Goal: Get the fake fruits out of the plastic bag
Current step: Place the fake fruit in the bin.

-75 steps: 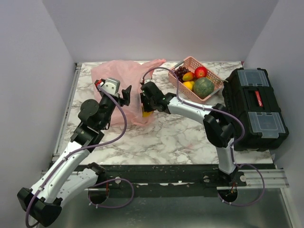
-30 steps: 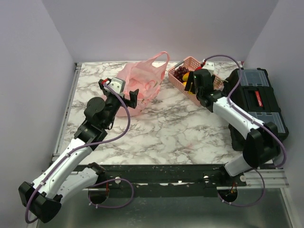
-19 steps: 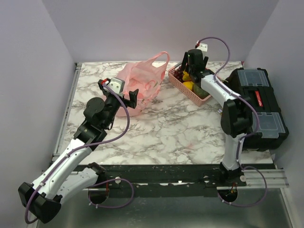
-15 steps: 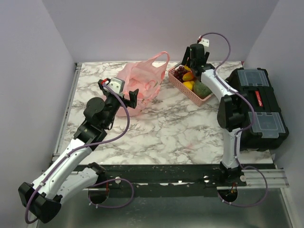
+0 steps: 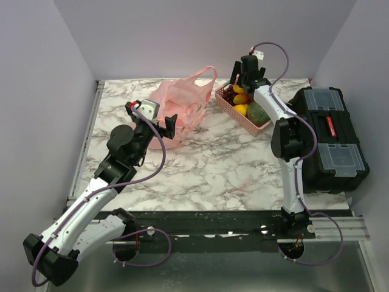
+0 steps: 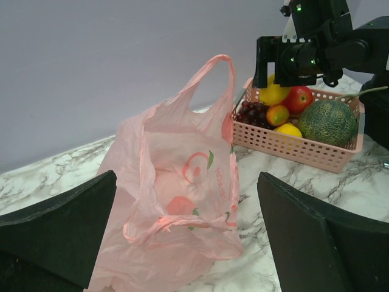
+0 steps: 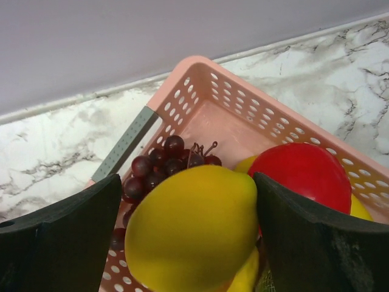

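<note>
The pink plastic bag (image 5: 179,106) stands crumpled at the back middle, one handle up. My left gripper (image 5: 165,125) is open beside it; in the left wrist view the bag (image 6: 176,201) sits between and ahead of the wide-apart fingers, untouched. My right gripper (image 5: 242,82) is opening around a yellow fruit (image 7: 194,225) just above the pink basket (image 7: 200,64). In the basket lie a grape bunch (image 7: 161,167), a red apple (image 7: 301,173), a green melon (image 6: 328,121), an orange fruit (image 6: 278,114) and another yellow fruit (image 6: 287,130). What is inside the bag is hidden.
A black toolbox (image 5: 328,137) stands at the right edge next to the basket (image 5: 234,112). Grey walls close the back and both sides. Bare marble table (image 5: 219,170) lies in front of the bag and basket.
My right arm has swung from the bag's mouth to the far end of the basket, carrying the yellow fruit. The bag now stands taller. My left arm has barely moved.
</note>
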Robot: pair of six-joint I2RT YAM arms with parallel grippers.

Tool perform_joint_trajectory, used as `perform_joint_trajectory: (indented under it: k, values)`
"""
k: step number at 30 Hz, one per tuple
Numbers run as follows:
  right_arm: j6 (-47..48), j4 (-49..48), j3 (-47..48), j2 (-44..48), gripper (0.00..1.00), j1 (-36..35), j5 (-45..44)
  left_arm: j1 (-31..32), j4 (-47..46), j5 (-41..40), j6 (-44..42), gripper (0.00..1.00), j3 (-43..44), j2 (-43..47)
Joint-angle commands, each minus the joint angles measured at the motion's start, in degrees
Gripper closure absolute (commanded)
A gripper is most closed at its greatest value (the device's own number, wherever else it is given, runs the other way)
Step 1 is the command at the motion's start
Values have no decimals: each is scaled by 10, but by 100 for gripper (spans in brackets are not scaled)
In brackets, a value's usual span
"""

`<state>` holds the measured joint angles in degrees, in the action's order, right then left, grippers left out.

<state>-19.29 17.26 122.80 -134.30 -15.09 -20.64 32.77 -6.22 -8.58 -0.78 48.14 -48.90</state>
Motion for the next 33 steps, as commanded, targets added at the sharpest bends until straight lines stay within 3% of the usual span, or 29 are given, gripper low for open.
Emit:
perform_joint_trajectory:
  k: [1, 8, 14, 23, 33]
  values:
    - [19, 31, 12, -5, 7, 2, 8, 4, 4, 15, 5, 1, 16, 1]
    - [15, 51, -7, 18, 0, 2, 1, 4, 5, 19, 5, 1, 16, -3]
    - [-14, 34, -135, 119, 0, 2, 12, 4, 6, 20, 5, 1, 16, -4]
    - [-38, -44, -473, 394, 0, -2, 86, 4, 12, 32, 37, 1, 21, -2]
    - [-17, 40, -602, 714, 0, -5, 130, 12, 15, 36, 61, 1, 25, 8]
